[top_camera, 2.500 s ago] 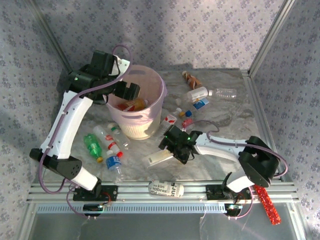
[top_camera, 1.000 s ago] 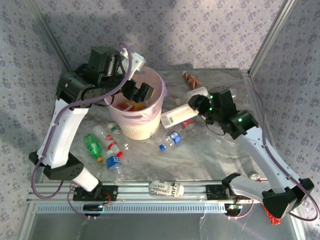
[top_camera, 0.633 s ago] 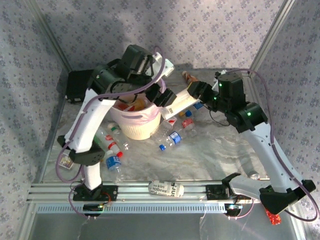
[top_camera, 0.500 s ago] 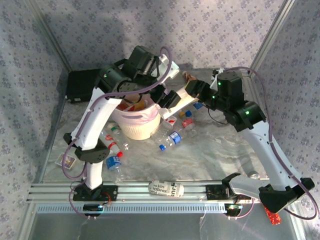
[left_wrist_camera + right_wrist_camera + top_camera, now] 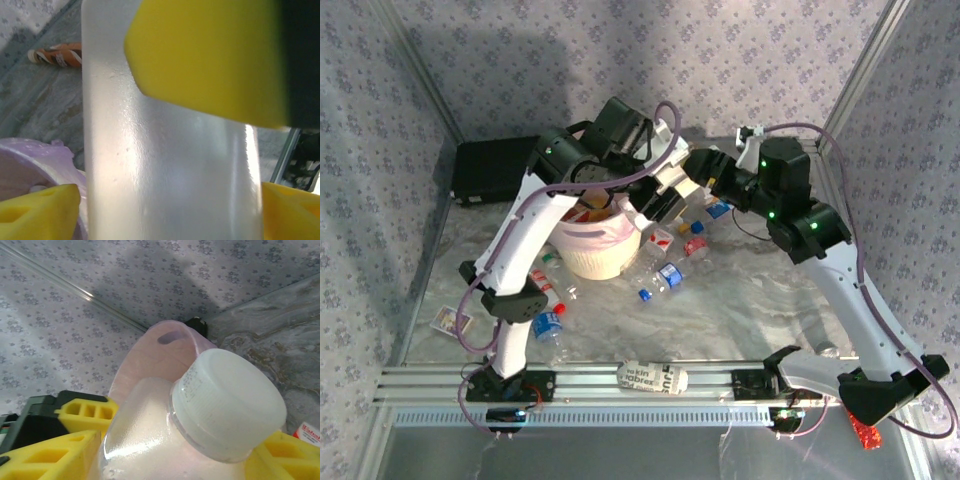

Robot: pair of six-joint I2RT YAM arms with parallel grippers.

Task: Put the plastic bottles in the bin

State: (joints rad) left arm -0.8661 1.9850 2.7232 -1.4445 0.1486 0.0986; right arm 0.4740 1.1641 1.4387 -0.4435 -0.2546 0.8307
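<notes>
Two robot arms meet above a marbled table (image 5: 760, 300), just to the right of a tall pale pink bin (image 5: 605, 252). The right tool (image 5: 180, 460) is clenched around a frosted bottle (image 5: 165, 150) with a white cap and holds it in the air. In the right wrist view the bin's rim rises close behind it. The left arm reaches across the bin. The left tool (image 5: 165, 215) has its yellow pads (image 5: 35, 210) on either side of the same bottle, flush against it or nearly so; I cannot tell whether it is gripping. From above, the bottle seems to hang beside the bin's right rim, not over the opening. Several loose bottles (image 5: 670, 272) lie on the table beneath it.

Judged risks:
- **Dropped hand-over:** if the right tool lets go before the left one has a firm hold, the smooth bottle could slip and land on the table beside the bin.
- **Squeezing or twisting:** if both tools grip and pull against each other, the thin plastic may buckle or twist free.
- **Crowding:** the two arms are close together here, so a careless swing could knock the bin or scatter the bottles below
</notes>
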